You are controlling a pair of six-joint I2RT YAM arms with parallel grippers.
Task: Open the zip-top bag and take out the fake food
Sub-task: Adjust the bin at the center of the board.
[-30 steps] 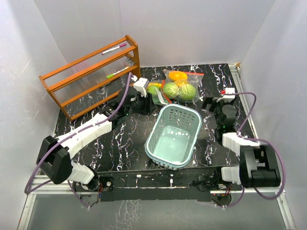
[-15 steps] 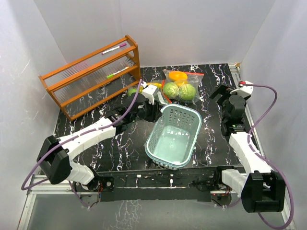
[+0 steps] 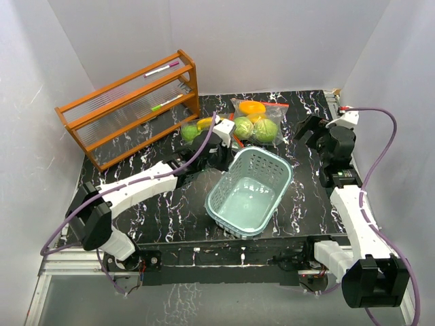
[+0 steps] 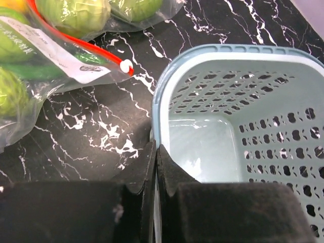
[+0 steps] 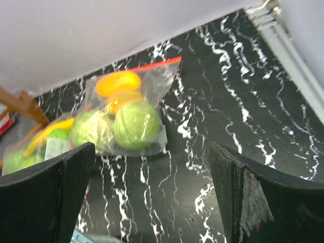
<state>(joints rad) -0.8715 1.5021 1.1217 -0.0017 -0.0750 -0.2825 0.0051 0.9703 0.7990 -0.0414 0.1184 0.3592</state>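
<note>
The clear zip-top bag (image 3: pixel 255 121) lies at the back middle of the black marble table, with a red zip strip. Through it I see the fake food: green balls (image 3: pixel 242 127) and an orange piece (image 3: pixel 252 107); a yellow banana (image 3: pixel 204 122) is in a second bag to the left. My left gripper (image 3: pixel 223 153) is shut on the back-left rim of the pale-teal slotted basket (image 3: pixel 243 200). In the left wrist view the gripper (image 4: pixel 157 152) pinches that rim (image 4: pixel 158 116), and the left bag (image 4: pixel 61 55) with its white slider (image 4: pixel 125 66) lies just beyond. My right gripper (image 3: pixel 310 129) is open and empty, right of the bag; the right wrist view shows the gripper (image 5: pixel 152 177) facing the bag (image 5: pixel 121 116).
A wooden rack (image 3: pixel 129 109) with pens stands at the back left. White walls close in the table on three sides. A metal rail (image 5: pixel 293 50) runs along the table's right edge.
My left gripper moved right from beside the bag to the basket's rim and is shut on it; the basket turned and shifted slightly right. My right arm stretched toward the back.
</note>
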